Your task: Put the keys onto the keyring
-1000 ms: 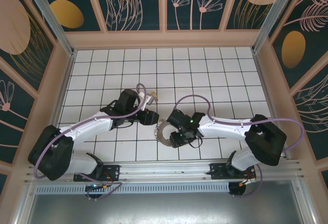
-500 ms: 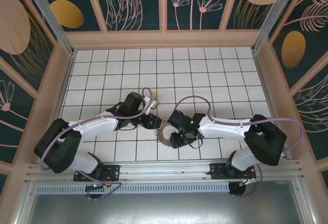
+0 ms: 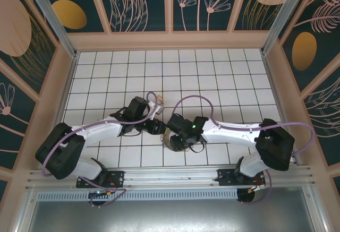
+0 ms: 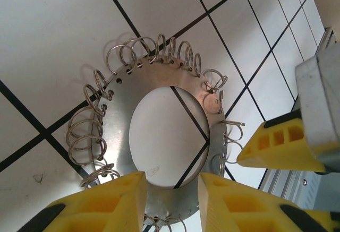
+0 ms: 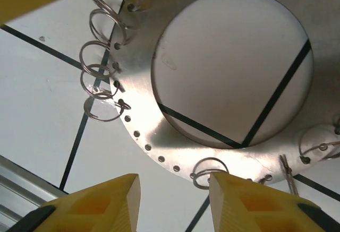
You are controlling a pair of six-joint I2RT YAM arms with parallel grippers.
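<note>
The keyring (image 4: 122, 104) is a flat grey metal ring lying on the white tiles, fringed with small wire loops. My left gripper (image 4: 172, 200) hovers over its near edge, yellow jaws apart, the metal band passing beneath both fingertips. My right gripper (image 5: 175, 200) is open over the keyring's (image 5: 159, 147) opposite rim, bare tile between its fingers and one tip above a small wire loop (image 5: 207, 171). From above, both grippers (image 3: 159, 127) (image 3: 172, 136) meet over the keyring (image 3: 168, 140), hiding most of it. I cannot make out the keys.
The right gripper's yellow finger (image 4: 281, 147) sits close to the keyring's right side in the left wrist view. The aluminium rail (image 3: 170, 181) runs along the near edge. Dark patterned walls (image 3: 64, 83) enclose the tiled floor (image 3: 212, 72).
The left arm has moved slightly closer to the keyring and its jaws have narrowed. The right gripper has slid left over the keyring, covering more of it.
</note>
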